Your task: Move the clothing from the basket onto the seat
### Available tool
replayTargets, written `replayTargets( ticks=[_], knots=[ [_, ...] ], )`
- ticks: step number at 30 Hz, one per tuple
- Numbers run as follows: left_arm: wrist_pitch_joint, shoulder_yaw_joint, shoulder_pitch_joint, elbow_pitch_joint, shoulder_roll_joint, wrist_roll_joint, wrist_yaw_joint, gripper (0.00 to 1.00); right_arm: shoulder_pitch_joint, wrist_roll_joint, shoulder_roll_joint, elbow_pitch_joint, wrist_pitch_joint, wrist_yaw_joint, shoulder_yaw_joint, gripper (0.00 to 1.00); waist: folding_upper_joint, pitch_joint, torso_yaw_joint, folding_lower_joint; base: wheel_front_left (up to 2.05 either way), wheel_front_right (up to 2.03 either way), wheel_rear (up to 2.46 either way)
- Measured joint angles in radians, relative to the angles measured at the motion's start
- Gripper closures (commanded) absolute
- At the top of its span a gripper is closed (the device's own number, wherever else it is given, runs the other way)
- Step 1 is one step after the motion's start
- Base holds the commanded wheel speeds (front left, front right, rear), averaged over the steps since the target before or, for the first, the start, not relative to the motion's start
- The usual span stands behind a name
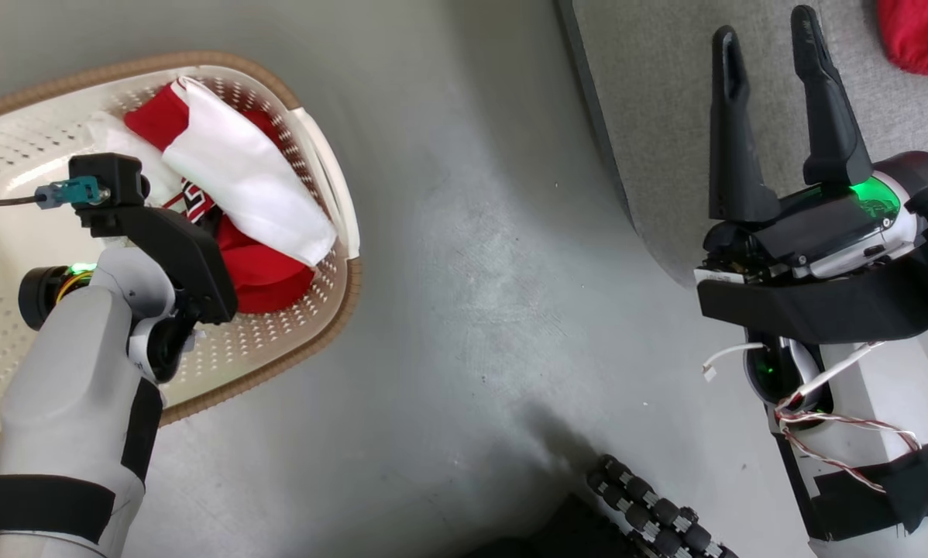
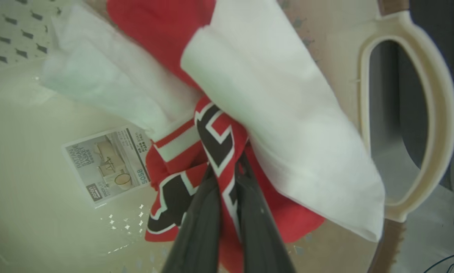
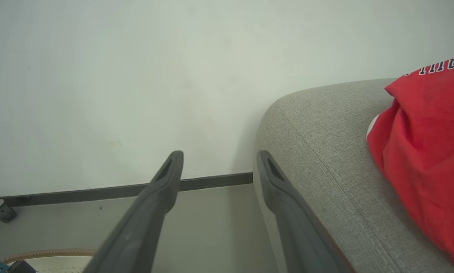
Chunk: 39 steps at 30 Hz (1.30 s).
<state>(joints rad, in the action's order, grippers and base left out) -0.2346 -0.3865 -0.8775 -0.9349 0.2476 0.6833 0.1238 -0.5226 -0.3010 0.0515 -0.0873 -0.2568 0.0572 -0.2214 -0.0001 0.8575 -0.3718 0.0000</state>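
While the left forearm (image 1: 69,364) dips into the basket (image 1: 301,349), the head view has the clothing (image 1: 247,194), red with a broad white panel, bunched against the basket's wall on its handle side. A wide stretch of grey floor (image 1: 472,232) separates the basket from the seat (image 1: 665,116), whose rounded edge faces the basket. The right gripper (image 1: 764,27) hangs over that edge, well apart from the basket, fingers spread wide. A second red garment (image 1: 917,35) lies on the seat, farther still from the basket.

Over to the left wrist view: the left gripper (image 2: 227,170) is pinched tight on a striped red fold of the clothing, inside the basket. The label sticker (image 2: 109,163) sits on the basket's bottom just beside it, and the white handle (image 2: 445,113) is past the white panel.

Right wrist view now: the two fingers stand apart, pointing at a pale wall (image 3: 136,76) and dark skirting (image 3: 98,191). The basket's brown rim peeks in low at one side, and the seat's edge with the lettered red garment is on the other.
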Motion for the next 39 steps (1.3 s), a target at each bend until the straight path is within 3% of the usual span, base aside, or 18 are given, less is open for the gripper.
replayTargets(
  ticks=[15, 39],
  knots=[
    [0.112, -0.078, 0.110, 0.072, -0.026, 0.067, 0.001, 1.00, 0.022, 0.007, 0.001, 0.073, 0.000, 0.013, 0.063, 0.00, 0.0000, -0.145, 0.059, 0.0000, 0.00, 0.00, 0.00],
    [0.283, -0.162, 0.271, 0.249, -0.030, 0.195, 0.001, 1.00, 0.177, 0.013, 0.054, 0.161, 0.000, 0.049, 0.129, 0.00, 0.0000, -0.469, 0.156, -0.0002, 0.00, 0.00, 0.00]
  ],
)
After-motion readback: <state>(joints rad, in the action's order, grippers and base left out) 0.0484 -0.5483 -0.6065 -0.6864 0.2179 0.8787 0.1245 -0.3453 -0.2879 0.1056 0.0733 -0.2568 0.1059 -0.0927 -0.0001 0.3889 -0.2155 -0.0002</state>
